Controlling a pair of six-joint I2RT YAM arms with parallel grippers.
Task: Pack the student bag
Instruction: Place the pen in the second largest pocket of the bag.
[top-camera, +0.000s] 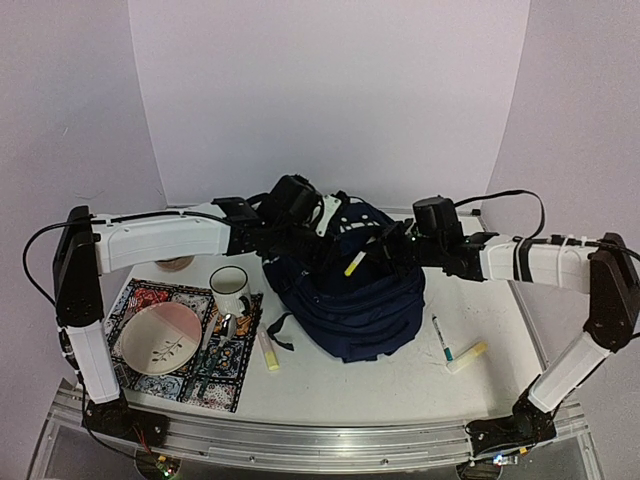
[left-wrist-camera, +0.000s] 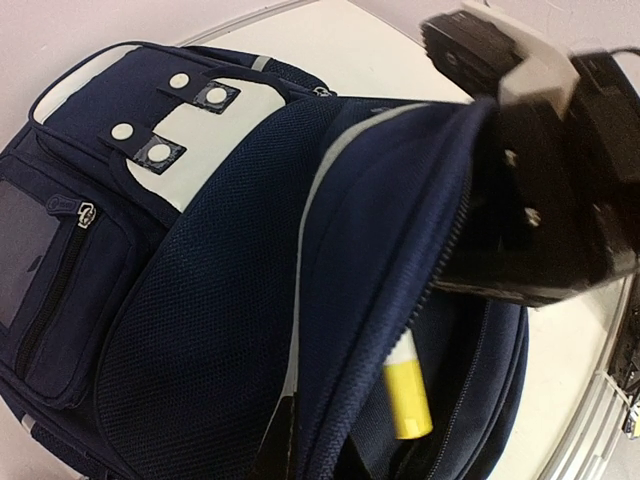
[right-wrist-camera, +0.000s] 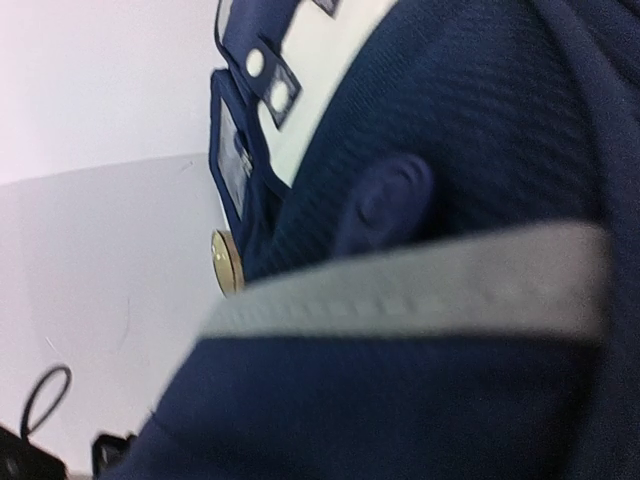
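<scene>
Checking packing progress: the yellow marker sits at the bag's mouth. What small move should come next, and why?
Probably ease the yellow marker deeper into the student bag. It seems only partly inside the mouth, which the left gripper appears to hold open, so it could still slip out.

Dark navy student bag, white-trimmed, slumped mid-table, top pocket unzipped and gaping.

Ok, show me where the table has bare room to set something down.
Bare table runs along the near edge, between the yellow marker beside the placemat and the white pen and yellow highlighter on the right, in front of the student bag. The left is crowded: plate and mug fill the placemat.
</scene>
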